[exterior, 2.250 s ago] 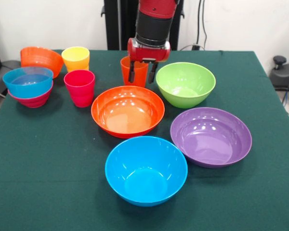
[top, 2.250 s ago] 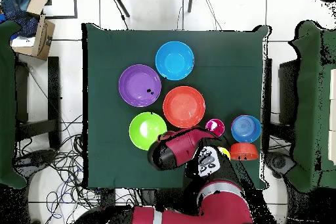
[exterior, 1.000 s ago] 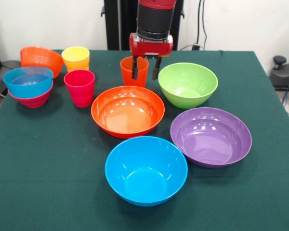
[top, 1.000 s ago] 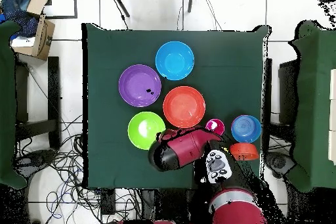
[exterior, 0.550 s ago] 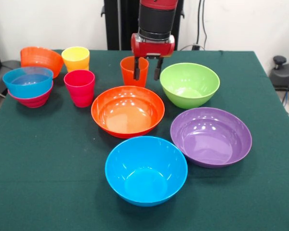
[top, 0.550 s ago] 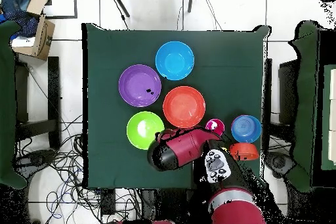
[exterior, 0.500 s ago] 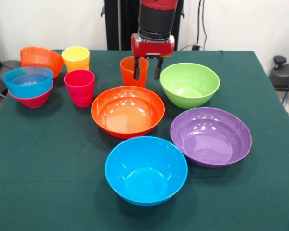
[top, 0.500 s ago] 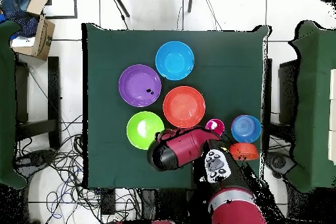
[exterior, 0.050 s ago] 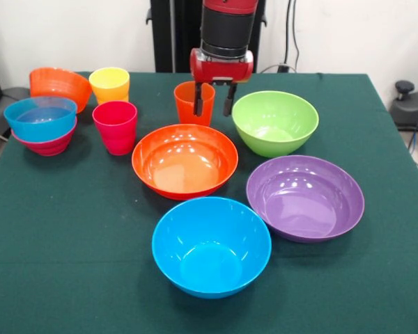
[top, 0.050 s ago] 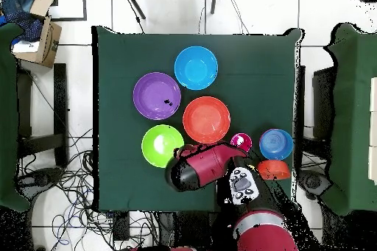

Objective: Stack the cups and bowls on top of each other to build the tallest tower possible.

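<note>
Bench: covered in dark green cloth, matt, finely woven.
Large orange bowl, lime green bowl, purple bowl, blue bowl: opaque plastic, smooth, glossy with bright highlights.
Small blue bowl and small orange bowl: translucent plastic.
Red-pink cup: ridged plastic.
End effector: glossy red housing, black matt fingers.

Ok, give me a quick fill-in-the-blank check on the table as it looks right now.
1. The gripper hangs between the orange cup and the ____ bowl.
2. The small blue bowl sits nested in the ____ bowl.
3. The bowl nearest the front camera is ____.
4. The red cup stands in front of the ____ cup.

Missing words: green; magenta; blue; yellow
</note>
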Motion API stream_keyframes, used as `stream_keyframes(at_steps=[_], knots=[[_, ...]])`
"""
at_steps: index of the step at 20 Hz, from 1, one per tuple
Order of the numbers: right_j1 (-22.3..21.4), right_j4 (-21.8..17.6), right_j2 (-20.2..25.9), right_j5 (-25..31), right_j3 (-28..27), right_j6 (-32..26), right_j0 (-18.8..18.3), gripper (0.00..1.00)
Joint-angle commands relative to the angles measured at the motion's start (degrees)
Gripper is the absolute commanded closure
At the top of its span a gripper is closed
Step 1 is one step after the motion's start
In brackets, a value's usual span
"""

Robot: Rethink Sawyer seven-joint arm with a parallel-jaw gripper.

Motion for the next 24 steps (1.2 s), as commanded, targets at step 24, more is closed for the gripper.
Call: stream_keyframes(at_steps=[24], knots=[[-1.48, 3.84, 9.42, 5.45, 1.59, -0.28, -2.22, 0.0]])
